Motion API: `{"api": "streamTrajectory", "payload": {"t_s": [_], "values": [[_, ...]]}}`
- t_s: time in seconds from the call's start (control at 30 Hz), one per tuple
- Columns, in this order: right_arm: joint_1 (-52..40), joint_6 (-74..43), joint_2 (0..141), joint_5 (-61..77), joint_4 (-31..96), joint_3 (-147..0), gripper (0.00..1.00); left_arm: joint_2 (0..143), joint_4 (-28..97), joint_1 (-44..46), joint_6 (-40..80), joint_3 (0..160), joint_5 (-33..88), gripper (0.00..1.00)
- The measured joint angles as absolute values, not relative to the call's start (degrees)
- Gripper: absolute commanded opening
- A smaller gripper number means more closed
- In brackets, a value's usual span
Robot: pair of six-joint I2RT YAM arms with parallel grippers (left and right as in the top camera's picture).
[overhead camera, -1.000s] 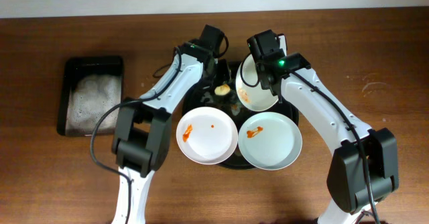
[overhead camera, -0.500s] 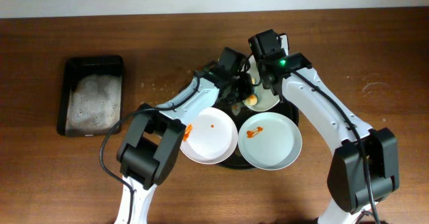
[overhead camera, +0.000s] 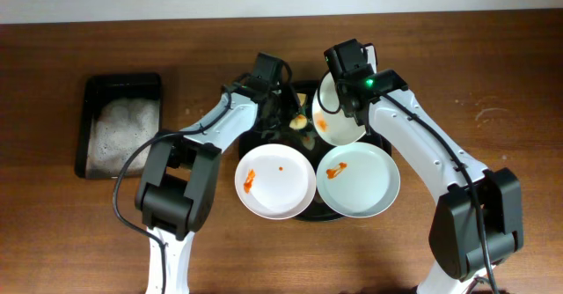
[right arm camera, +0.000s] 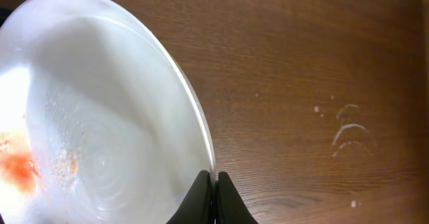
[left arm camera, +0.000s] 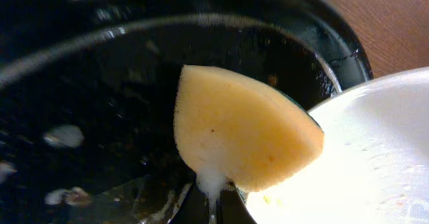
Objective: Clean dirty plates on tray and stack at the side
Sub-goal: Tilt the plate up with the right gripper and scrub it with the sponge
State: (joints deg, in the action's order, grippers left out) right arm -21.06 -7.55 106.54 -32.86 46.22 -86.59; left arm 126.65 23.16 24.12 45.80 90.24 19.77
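Pinching the rim of the tilted plate (right arm camera: 100, 117), the right claw (right arm camera: 214, 184) is clenched and tips it on edge above the tray (left arm camera: 335, 43), so its smeared face turns toward the left claw (left arm camera: 213, 207). That claw is clamped on a yellow sponge (left arm camera: 244, 133), which juts ahead of its tips at the plate's edge, probably for scrubbing; whether they touch is unclear. A second plate (overhead camera: 274, 181) and a third plate (overhead camera: 358, 180), both smeared, lie flat on the tray, nearer the robot than both claws, apparently awaiting cleaning.
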Motion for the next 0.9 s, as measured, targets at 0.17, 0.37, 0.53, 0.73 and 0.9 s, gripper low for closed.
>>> {"api": "streamTrajectory", "payload": {"t_s": [0.17,0.37,0.53,0.73,0.9], "values": [[-21.1,-5.9,106.5,-35.2,50.7,-89.2,0.04,119.7,26.8,24.1,36.6,89.9,19.4,0.0],[-27.5,1.4,106.0,-48.7,51.8,-94.7,0.04,114.9,36.1,24.1,27.7,89.7,11.7,0.0],[-31.8,2.7,106.0,-58.3,50.9,-94.7,0.04,114.9,38.3,24.1,25.9,89.7,6.7,0.0],[-33.7,3.1,106.0,-65.1,50.7,-94.7,0.04,114.9,38.4,24.1,25.7,89.7,5.7,0.0],[-34.4,3.0,106.0,-64.4,51.2,-94.7,0.04,114.9,37.4,24.1,25.7,89.7,6.4,0.0]]}}
